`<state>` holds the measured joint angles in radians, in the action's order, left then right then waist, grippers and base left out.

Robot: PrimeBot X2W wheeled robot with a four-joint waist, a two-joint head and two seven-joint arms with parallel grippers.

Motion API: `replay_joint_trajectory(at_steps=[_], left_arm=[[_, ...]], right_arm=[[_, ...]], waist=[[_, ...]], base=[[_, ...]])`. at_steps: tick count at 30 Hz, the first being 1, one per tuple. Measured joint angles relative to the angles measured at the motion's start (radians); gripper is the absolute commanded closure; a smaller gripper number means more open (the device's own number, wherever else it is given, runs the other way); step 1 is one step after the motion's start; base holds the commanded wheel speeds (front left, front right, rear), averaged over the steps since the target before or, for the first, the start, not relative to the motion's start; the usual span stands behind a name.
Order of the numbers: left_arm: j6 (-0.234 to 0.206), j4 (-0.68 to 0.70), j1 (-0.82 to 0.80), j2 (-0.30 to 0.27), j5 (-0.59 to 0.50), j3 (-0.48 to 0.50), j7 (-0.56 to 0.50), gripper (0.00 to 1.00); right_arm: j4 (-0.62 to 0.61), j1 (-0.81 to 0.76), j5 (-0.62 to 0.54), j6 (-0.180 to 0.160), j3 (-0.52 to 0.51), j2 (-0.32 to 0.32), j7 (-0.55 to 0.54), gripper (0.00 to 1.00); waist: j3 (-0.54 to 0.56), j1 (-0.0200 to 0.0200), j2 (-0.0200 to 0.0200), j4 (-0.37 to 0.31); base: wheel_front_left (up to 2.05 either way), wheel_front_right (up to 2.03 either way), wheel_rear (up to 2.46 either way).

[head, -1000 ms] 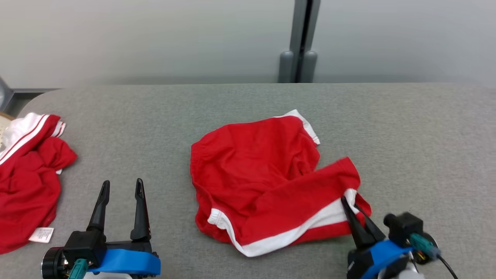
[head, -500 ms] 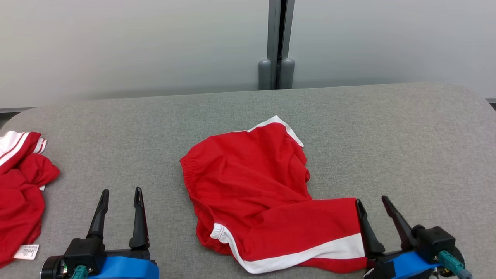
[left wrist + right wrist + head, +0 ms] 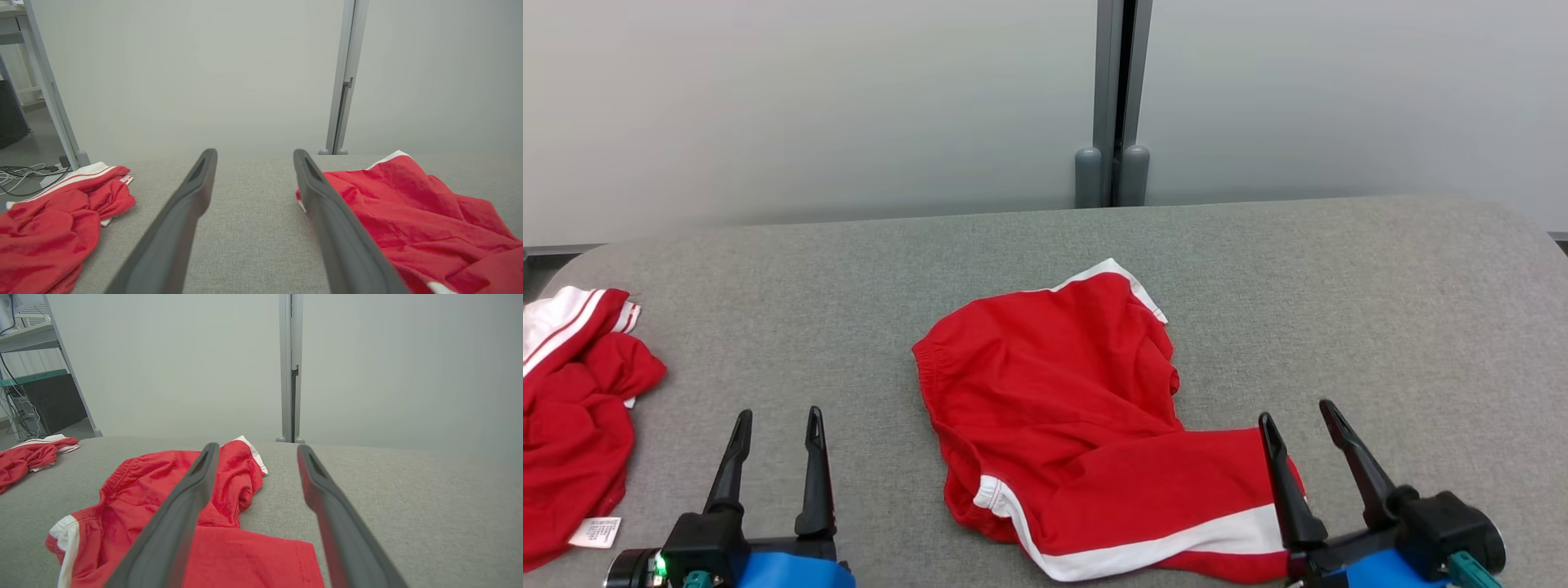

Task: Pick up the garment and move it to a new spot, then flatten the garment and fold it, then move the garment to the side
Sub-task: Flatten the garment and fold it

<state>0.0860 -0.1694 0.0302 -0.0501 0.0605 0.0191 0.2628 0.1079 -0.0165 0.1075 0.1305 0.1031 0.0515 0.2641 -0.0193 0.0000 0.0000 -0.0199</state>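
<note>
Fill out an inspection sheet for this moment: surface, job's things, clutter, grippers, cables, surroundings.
Surface: grey fabric-covered tabletop with rounded corners.
Job's things: red shorts with white trim, rumpled mid-table, one leg spread toward the robot's right; not flattened or folded.
Clutter: second red-and-white garment bunched at the table's left edge, white label showing.
Grippers: left gripper open over bare table, holding nothing; right gripper open, holding nothing, one finger overlapping the shorts' leg hem, contact unclear.
Cables: loose cables on the floor beyond the table's left end.
Surroundings: pale partition wall with a grey post; shelving at far left.
</note>
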Motion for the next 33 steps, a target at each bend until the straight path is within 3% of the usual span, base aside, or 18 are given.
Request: replay_joint_trajectory(at_steps=[24,33], left_arm=[[0.012,-0.019,0.019,0.0,-0.007,0.021,0.0,0.0],[0.038,-0.072,-0.003,-0.004,-0.003,-0.115,0.0,0.0]], right_arm=[[0.061,-0.051,0.011,0.0,-0.04,0.0,0.0,0.0],[0.22,-0.019,-0.017,0.0,-0.085,-0.001,0.0,0.0]], waist=[[0.004,0.0,0.0,0.002],[-0.012,0.0,0.0,-0.013]], base=[[0.0,0.0,0.0],[0.0,0.0,0.0]])
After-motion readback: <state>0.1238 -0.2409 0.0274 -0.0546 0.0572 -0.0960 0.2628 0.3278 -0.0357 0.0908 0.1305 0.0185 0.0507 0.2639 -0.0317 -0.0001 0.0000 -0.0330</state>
